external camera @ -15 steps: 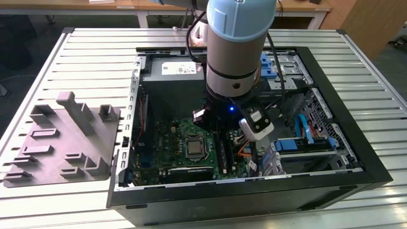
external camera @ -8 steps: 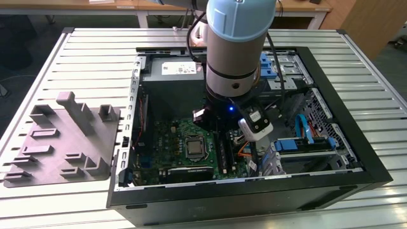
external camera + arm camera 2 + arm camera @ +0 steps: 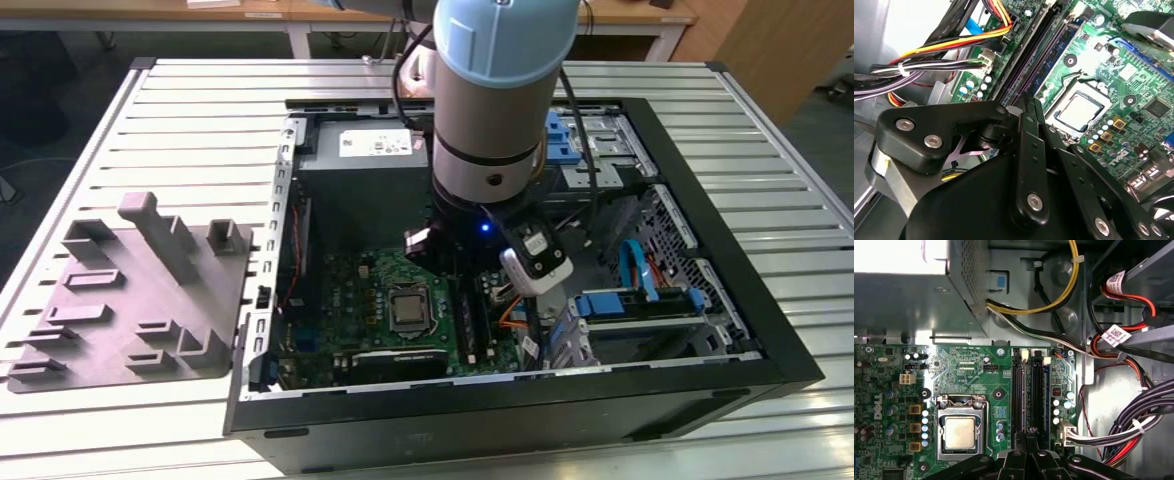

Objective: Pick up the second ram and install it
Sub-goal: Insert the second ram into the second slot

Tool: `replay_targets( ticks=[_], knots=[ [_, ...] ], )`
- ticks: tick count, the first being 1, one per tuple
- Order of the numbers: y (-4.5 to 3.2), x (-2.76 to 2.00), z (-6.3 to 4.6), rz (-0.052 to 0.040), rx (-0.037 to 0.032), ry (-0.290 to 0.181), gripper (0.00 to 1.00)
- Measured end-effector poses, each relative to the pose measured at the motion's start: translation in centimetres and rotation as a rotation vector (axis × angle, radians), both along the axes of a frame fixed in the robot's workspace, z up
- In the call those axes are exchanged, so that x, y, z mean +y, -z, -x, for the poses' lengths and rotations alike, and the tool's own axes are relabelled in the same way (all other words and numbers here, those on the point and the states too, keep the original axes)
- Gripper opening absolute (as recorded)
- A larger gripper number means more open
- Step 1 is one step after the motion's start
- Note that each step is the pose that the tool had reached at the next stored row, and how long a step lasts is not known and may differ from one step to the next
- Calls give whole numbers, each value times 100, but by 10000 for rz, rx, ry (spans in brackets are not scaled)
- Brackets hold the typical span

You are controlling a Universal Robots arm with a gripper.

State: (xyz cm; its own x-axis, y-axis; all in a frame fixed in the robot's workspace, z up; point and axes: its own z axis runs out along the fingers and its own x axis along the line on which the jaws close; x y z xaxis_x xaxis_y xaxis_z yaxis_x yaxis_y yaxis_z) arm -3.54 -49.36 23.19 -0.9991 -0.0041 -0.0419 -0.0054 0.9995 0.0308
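Down inside the open computer case (image 3: pixel 534 398) on the counter (image 3: pixel 200 110), with the gripper (image 3: pixel 1029 434) over the memory slot rails (image 3: pixel 1040 390).

Closed to a thin seam in both wrist views; cannot tell whether clamped on anything. Standing on edge in the rails beside the processor (image 3: pixel 1079 111): the second ram (image 3: pixel 1061 47), its near end just at the gripper tips.

Dark end effector (image 3: pixel 1026 104) over black slot rails (image 3: pixel 1026 47); CPU socket (image 3: pixel 1079 112) beside; cable bundle (image 3: pixel 929 65) opposite
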Motion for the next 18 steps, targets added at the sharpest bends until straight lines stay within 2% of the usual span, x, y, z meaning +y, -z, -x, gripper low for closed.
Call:
replay_targets(
  ticks=[18],
  knots=[
    [12, 0, 1, -8, 1, -41, 11]
  ],
)
